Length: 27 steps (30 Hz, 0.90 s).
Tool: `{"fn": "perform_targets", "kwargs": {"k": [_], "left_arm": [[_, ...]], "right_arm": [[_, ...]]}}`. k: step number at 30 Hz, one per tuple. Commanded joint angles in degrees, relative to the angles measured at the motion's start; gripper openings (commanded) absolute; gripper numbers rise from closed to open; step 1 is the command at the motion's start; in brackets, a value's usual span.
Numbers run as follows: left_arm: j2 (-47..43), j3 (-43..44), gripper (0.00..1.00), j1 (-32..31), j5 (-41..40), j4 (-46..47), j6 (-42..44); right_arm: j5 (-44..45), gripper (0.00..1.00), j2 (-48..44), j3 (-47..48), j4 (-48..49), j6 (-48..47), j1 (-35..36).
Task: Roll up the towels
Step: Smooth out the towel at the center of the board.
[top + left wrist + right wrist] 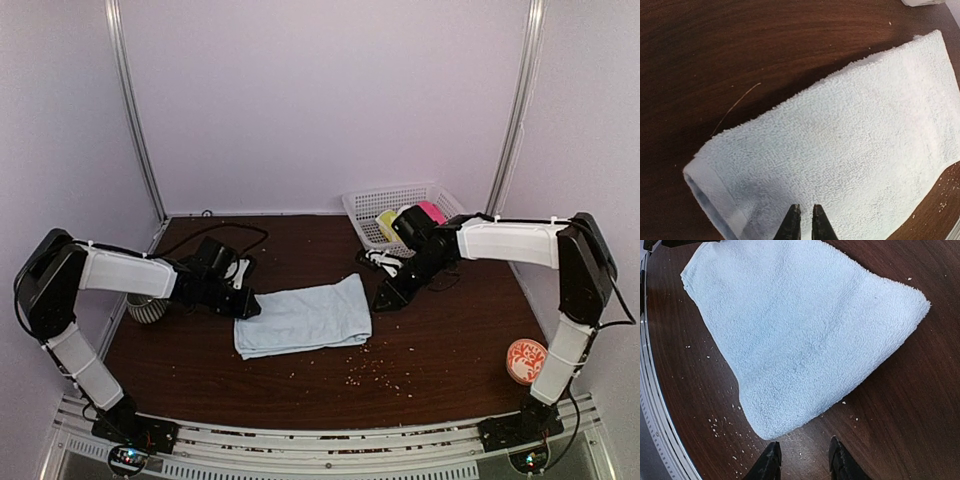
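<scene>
One nubby pale blue towel lies folded on the wood-grain tabletop. We see the left gripper with jaws nearly together over it, and the right gripper with jaws apart just off its end.

Folded pale blue towel, looped terry pile, flat, not yet rolled; lying mid dark wooden table, long axis slanting up toward right.
</scene>
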Motion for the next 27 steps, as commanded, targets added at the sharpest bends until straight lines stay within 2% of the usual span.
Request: {"fn": "perform_targets", "kwargs": {"k": [1,5,12,17,20,23,27], "left_arm": [[0.00,-0.56,0.09,-0.26,-4.99,-1.09,-0.71],[-0.36,-2.16,0.09,-0.18,-10.02,-2.52,-1.01],[1.76,-2.13,0.08,-0.21,-9.40,-2.80,-1.39],[1.88,-2.07,0.08,-0.20,-9.01,-2.20,-1.45],[1.76,-2.42,0.08,-0.21,-8.31,-1.31,-1.42],[1.99,-2.43,0.08,-0.19,-8.41,-1.39,-0.87],[1.84,-2.43,0.07,-0.23,-8.96,-1.96,-0.43]], "right_arm": [[0.07,0.36,1.73,0.71,0.44,0.18,-0.50],[-3.62,0.38,5.57,4.30,0.18,2.15,-1.72],[-11.42,0.41,14.81,13.28,-4.55,5.24,-3.56],[-13.43,0.42,19.05,16.72,-7.50,7.83,-3.58],[-14.11,0.36,18.87,16.51,-8.18,8.34,-3.74],[-13.08,0.19,18.06,16.40,-8.98,9.30,-4.10],[-4.49,0.15,12.42,12.59,-6.58,11.69,-5.81]]}}
